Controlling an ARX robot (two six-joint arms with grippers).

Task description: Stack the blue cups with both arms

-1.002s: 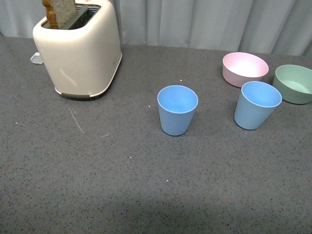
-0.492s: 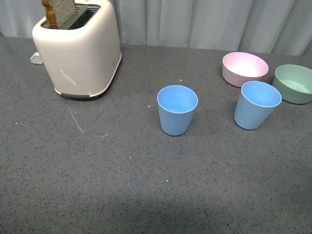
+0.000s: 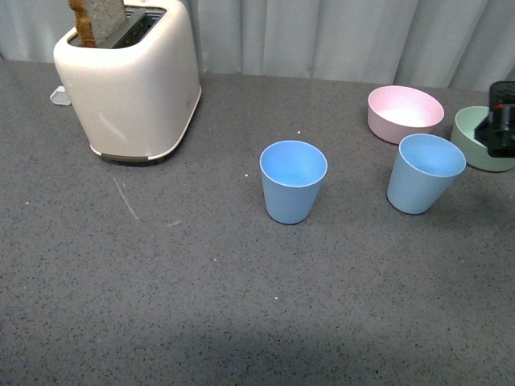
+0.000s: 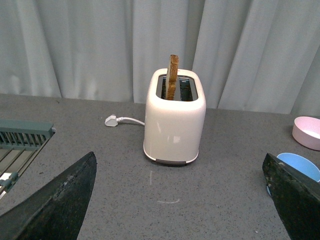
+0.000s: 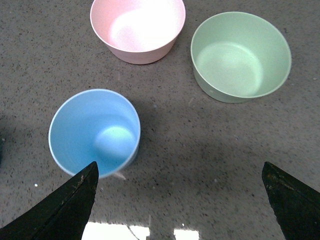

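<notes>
Two light blue cups stand upright and apart on the grey table: one in the middle [image 3: 293, 182], the other to the right [image 3: 425, 174], just in front of the pink bowl. My right arm [image 3: 502, 119] shows at the front view's right edge, above the green bowl. My right gripper [image 5: 180, 205] is open and empty, hovering above the table beside the right cup [image 5: 95, 132]. My left gripper [image 4: 180, 210] is also open and empty, high over the table and facing the toaster. The rim of a blue cup [image 4: 299, 167] shows just past one of its fingers [image 4: 295, 200].
A cream toaster [image 3: 133, 80] with a slice of bread standing in it sits at the back left, its white plug [image 4: 111, 120] lying beside it. A pink bowl [image 3: 405, 112] and a green bowl [image 3: 475, 143] sit at the back right. A grey rack [image 4: 20, 145] lies further left.
My right arm has come into the front view at the right edge, above the green bowl. The cups and bowls have not moved.
</notes>
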